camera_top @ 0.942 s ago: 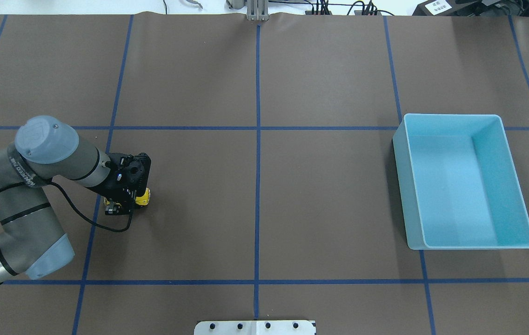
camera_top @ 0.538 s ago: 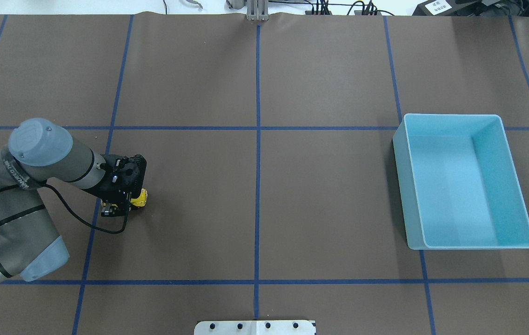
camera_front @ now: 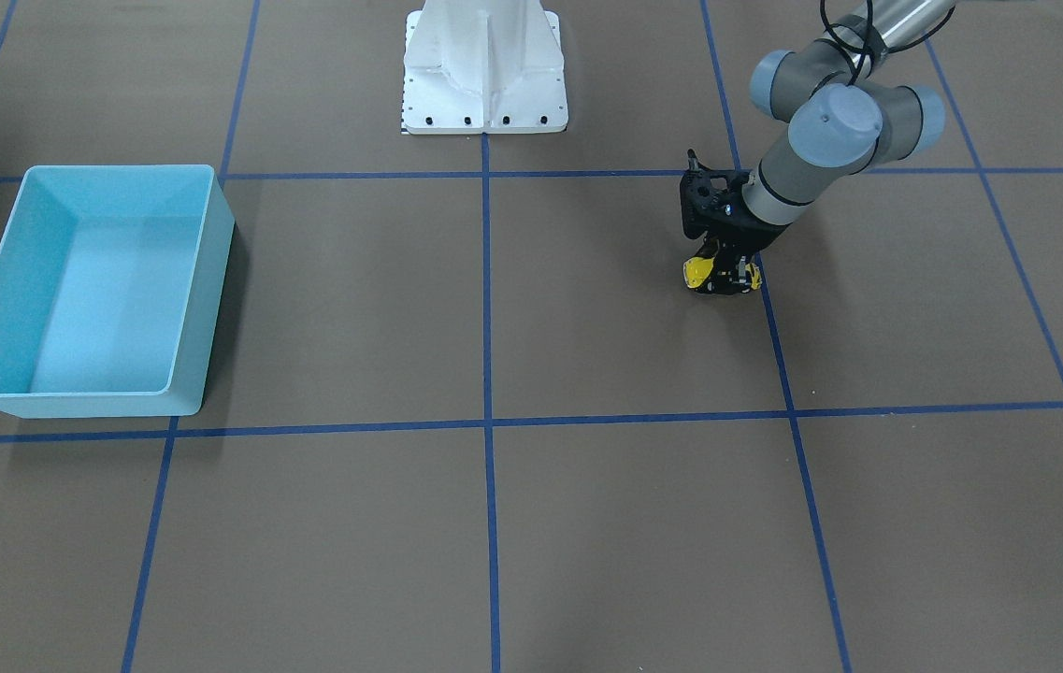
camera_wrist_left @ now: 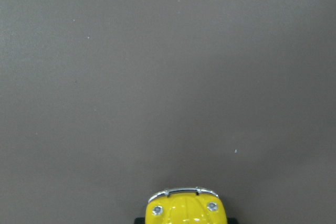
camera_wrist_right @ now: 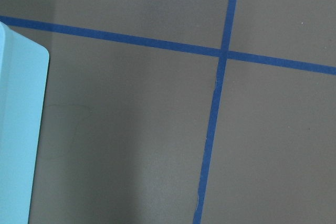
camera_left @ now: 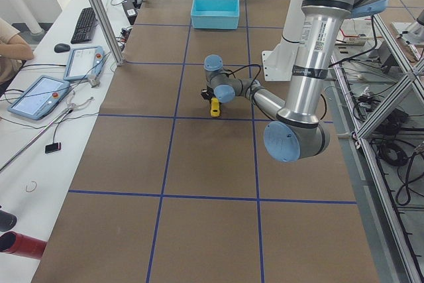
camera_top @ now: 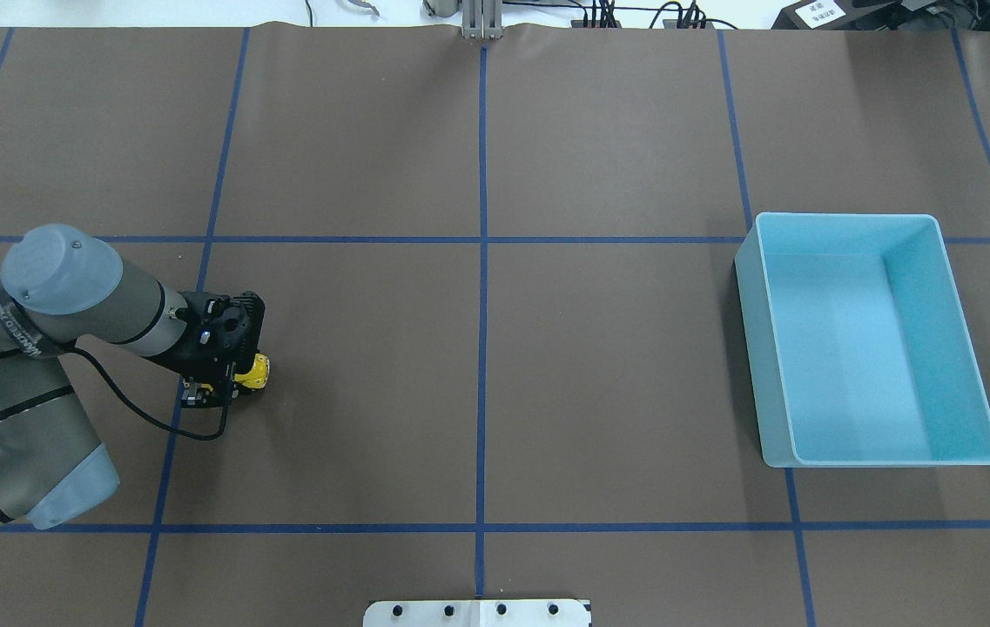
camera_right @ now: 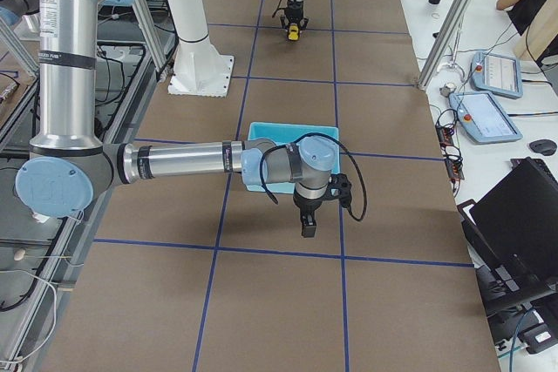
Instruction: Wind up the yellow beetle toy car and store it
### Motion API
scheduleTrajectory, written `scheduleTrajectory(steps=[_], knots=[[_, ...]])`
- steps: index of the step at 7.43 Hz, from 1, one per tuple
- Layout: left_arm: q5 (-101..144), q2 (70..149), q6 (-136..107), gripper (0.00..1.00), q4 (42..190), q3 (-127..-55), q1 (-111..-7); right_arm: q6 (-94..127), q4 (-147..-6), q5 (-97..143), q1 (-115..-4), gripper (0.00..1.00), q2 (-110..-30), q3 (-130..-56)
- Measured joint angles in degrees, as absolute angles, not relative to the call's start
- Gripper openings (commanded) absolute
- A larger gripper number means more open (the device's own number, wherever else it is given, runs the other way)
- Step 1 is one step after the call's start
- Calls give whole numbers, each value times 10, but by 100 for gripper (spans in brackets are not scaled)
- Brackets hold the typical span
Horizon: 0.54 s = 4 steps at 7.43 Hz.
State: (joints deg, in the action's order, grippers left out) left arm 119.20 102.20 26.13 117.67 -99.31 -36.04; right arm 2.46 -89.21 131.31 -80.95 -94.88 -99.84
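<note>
Step in hand: you are on the wind-up; your left claw [camera_top: 229, 383] grips the yellow beetle toy car [camera_top: 253, 372] low on the bench [camera_top: 599, 366], so the wheels look set to be dragged.
Car position: it sits on the brown bench on your left side, just beside a blue tape line [camera_top: 171, 435], well apart from the light blue bin [camera_top: 873, 340].
Left claw state: it is closed on the car's body; the wrist view shows only the yellow nose [camera_wrist_left: 184, 211] and silvery bumper poking out ahead.
Left arm pose: the elbow is folded, the forearm is low, and the wrist tips the claw down at the bench.
Right claw state: it hangs pointing down near the bin in the side view [camera_right: 307, 224]; you cannot tell how its jaws stand.
Next move: judging from this, you need a steady backward drag with downward pressure, then a lift and a long carry across to the bin.
Risk: the small, rounded car could slip or skid in the grip.
</note>
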Motion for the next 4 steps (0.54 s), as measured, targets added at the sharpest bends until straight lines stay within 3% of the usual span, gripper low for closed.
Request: scheduleTrajectory(steps=[4], knots=[[1197,1006,262,36,1193,-995,-361,25,-892,1313,-807,100,-948,-998]])
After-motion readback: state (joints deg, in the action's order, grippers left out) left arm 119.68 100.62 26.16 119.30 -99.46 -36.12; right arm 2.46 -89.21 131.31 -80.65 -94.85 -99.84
